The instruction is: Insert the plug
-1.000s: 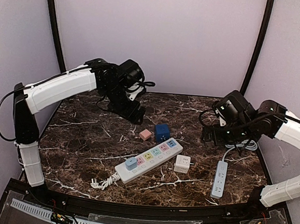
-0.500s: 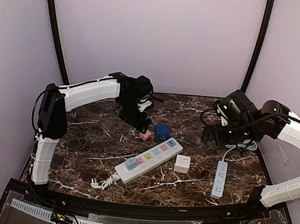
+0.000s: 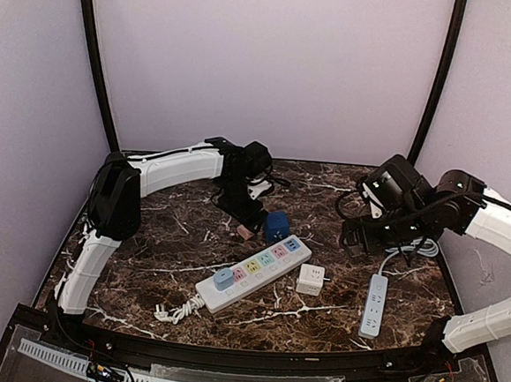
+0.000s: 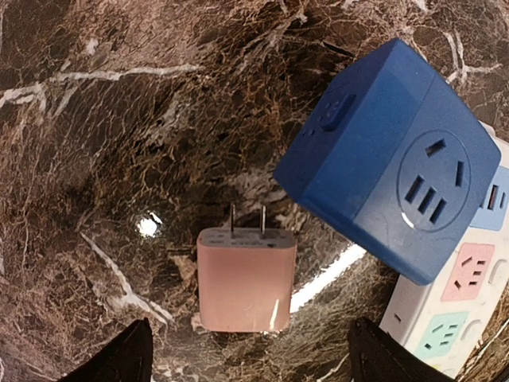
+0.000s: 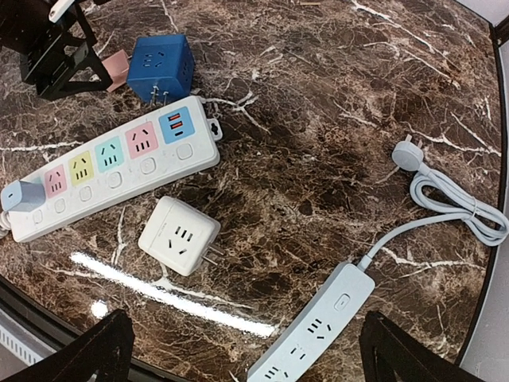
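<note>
A pink two-prong plug [image 4: 246, 278] lies flat on the marble table, prongs pointing away from me. It also shows in the top view [image 3: 246, 232] and the right wrist view [image 5: 117, 68]. My left gripper [image 4: 250, 362] is open just above it, one finger on each side, touching nothing; the top view shows this gripper [image 3: 252, 212] too. The white power strip [image 3: 253, 272] with coloured sockets lies diagonally mid-table, and it shows in the right wrist view [image 5: 111, 171]. My right gripper [image 3: 358, 239] is open and empty, hovering above the table's right side.
A blue cube adapter [image 4: 390, 159] stands right beside the pink plug, against the strip's far end. A white cube adapter [image 5: 180, 235] lies near the strip. A pale blue power strip [image 5: 314, 334] with a coiled cord [image 5: 461, 207] lies at the right. A grey-blue plug [image 3: 223, 277] sits in the strip's near end.
My left arm has moved down and slightly right until its open gripper is over the pink plug. The right arm has barely shifted.
</note>
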Controlling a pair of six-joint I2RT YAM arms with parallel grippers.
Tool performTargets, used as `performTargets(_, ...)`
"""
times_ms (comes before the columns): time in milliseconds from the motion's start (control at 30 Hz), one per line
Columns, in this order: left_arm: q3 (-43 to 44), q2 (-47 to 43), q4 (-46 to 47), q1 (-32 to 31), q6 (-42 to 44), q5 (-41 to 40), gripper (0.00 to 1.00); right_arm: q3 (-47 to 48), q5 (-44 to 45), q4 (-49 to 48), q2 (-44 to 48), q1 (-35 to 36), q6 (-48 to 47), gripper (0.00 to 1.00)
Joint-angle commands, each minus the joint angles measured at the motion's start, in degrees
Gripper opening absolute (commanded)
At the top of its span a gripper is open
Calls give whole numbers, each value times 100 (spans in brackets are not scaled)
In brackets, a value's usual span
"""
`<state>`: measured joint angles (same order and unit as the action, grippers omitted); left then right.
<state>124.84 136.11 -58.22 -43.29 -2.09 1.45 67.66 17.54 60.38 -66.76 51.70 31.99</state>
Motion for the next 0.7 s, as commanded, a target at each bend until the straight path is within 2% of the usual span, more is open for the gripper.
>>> performTargets(0, 268, 201, 16, 30, 53, 99, 84, 196, -65, 26, -177, -37, -117, 99)
performTargets(367, 622, 604, 65, 65, 4, 185, 78, 353, -83, -92, -508, -38, -361, 99)
performTargets(667, 807, 847, 78, 83, -54, 252, 67, 327, -102, -198, -708, -37, -570, 99)
